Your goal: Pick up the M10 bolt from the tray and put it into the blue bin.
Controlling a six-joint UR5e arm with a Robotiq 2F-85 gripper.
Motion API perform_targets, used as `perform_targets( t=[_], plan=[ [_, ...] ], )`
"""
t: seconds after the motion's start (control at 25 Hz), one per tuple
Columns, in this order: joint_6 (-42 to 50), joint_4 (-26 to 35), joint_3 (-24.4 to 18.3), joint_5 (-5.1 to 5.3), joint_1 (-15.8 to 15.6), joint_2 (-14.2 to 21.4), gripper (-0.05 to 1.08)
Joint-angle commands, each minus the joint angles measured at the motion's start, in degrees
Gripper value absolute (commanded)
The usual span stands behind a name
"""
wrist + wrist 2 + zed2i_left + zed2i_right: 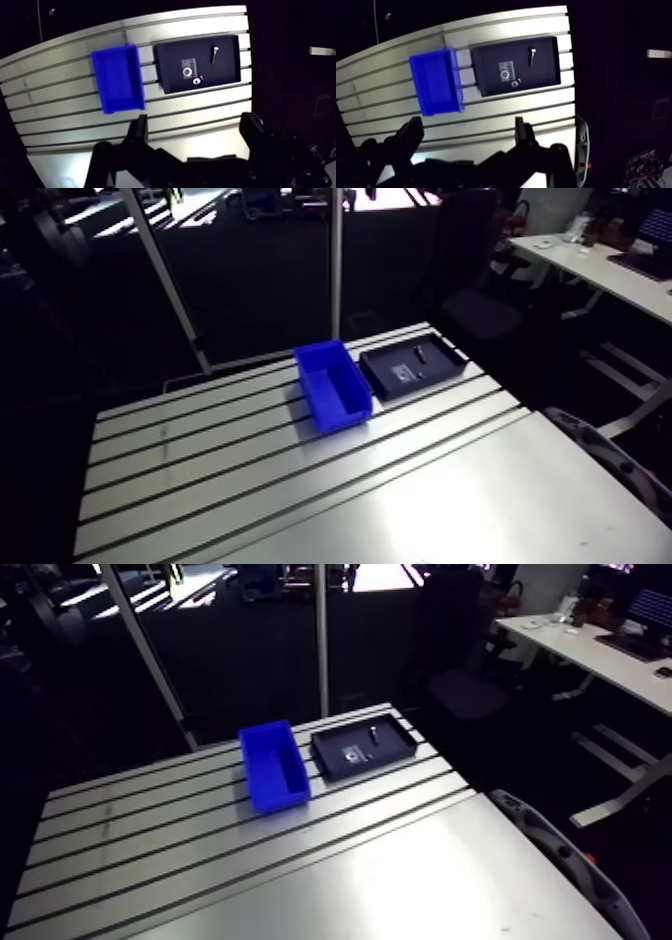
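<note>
hand (pixel 196 122): wide open, holds nothing, hangs high over the bench (pixel 65 125), likely for a full look | M10 bolt (pixel 214 54): lies flat in black tray (pixel 172 55), free to grab | blue bin (pixel 117 80): looks empty, just beside tray, so short carry

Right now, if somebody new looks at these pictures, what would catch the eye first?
The bright blue plastic bin stands out on the slotted aluminium table, with a flat black tray close beside it. In the tray lies a small metal bolt. The end effector hangs open, apart from both.
</note>
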State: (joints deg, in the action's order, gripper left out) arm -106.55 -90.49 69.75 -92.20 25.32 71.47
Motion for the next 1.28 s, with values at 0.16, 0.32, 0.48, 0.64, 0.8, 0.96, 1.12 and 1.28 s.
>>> perform_targets(
  t=[0.16, 0.32, 0.48, 0.64, 0.8, 0.96, 1.12, 1.28],
  plan=[
    [-0.1, -3.1, 1.3, -0.04, 2.2, -2.4, 0.01],
    [-0.1, -3.5, 1.3, -0.04, 3.0, -3.4, 0.01],
    [-0.5, -3.9, 1.5, -0.04, 3.7, -4.3, 0.01],
    [-0.9, -4.0, 1.8, -0.04, 4.8, -4.8, 0.01],
    [-2.0, -5.8, 2.4, -0.04, 5.5, -5.3, 0.01],
    [-3.6, -8.6, 4.2, 0.05, 6.8, -5.7, 0.01],
    [-4.0, -9.9, 5.3, 0.05, 7.1, -7.0, 0.01],
    [-5.5, -13.4, 7.3, 0.14, 7.8, -7.5, 0.01]
  ],
)
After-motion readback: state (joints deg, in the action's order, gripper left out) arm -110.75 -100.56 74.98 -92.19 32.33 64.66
